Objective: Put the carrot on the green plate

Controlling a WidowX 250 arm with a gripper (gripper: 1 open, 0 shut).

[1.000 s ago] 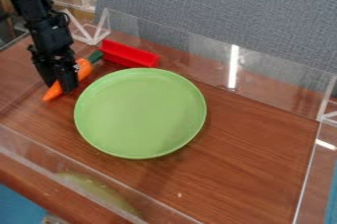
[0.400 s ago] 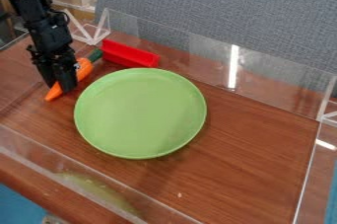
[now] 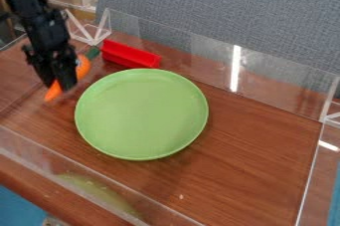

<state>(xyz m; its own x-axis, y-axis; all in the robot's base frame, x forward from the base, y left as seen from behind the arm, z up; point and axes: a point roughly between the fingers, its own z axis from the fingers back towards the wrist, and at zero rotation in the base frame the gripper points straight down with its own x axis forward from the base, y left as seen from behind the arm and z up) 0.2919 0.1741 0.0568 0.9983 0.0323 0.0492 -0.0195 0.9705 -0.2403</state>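
The orange carrot (image 3: 60,87) hangs at the left of the table, just left of the green plate (image 3: 142,113). My gripper (image 3: 62,74) points down and is shut on the carrot's middle; its green top end sticks out beyond the black fingers. The carrot's pointed tip sticks out lower left and appears slightly raised off the wood. The plate lies flat with nothing on it.
A red rectangular block (image 3: 130,54) lies behind the plate, right of the gripper. Clear acrylic walls (image 3: 265,66) enclose the wooden table on all sides. A grey panel stands behind.
The gripper has closed on the carrot and risen a little, taking the carrot up with it. The plate and red block have not moved.
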